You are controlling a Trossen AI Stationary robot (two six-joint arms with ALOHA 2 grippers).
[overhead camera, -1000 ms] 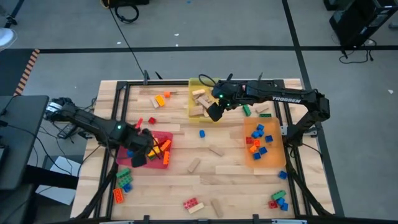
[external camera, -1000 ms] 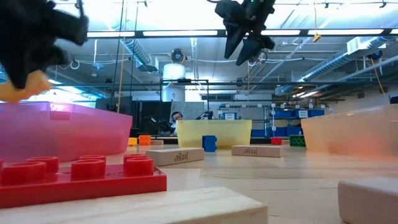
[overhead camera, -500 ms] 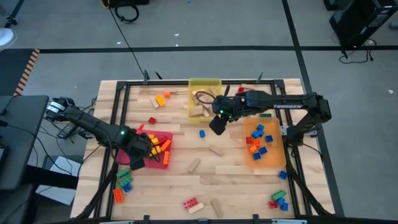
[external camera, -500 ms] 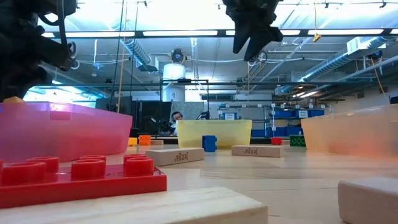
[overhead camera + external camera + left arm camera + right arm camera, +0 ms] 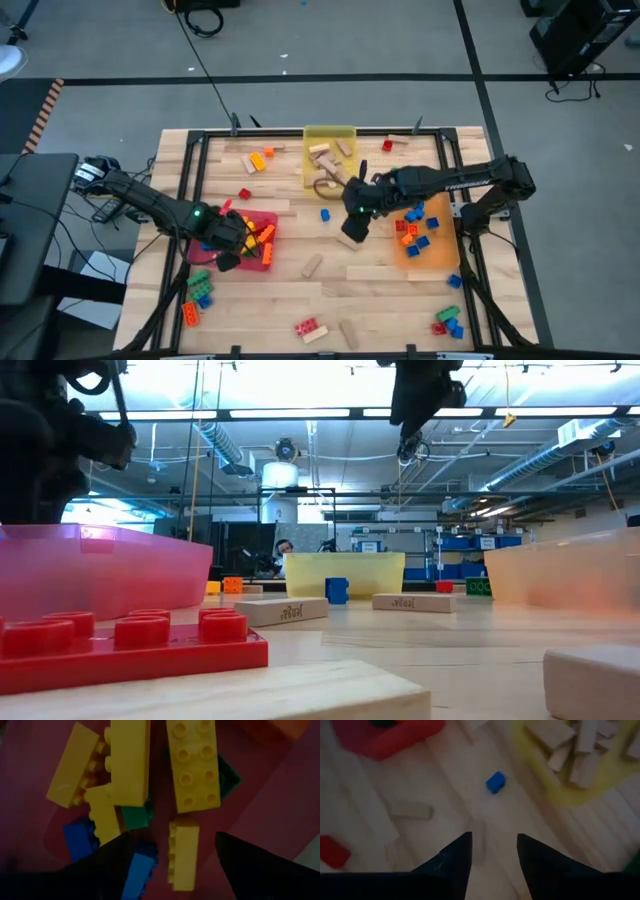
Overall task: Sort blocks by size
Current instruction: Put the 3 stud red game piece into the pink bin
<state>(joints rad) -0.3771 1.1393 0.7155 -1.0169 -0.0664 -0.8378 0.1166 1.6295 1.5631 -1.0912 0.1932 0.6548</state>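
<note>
Three trays: red tray (image 5: 258,243) on the table's left, yellow tray (image 5: 329,158) at the far edge, orange tray (image 5: 424,235) on the right.
High view, open room: bare wood lies between the red and orange trays, crossed only by a blue brick (image 5: 325,214) and two tan wooden blocks (image 5: 312,264).
High view, left gripper (image 5: 228,255): over the red tray's near-left part, above the piled yellow bricks.
High view, right gripper (image 5: 352,228): over open table just left of the orange tray, near the blue brick.
Low view: red brick (image 5: 130,645) lies flat in front, long axis across the picture; wooden block (image 5: 282,610) lies farther back.
Left wrist view: fingers (image 5: 260,865) spread wide, nothing between them; a long yellow brick (image 5: 192,765) lies beyond them, long axis pointing away from the gripper.
Right wrist view: fingers (image 5: 451,862) part open, empty; a faint wooden block lies just beyond the tips.
</note>
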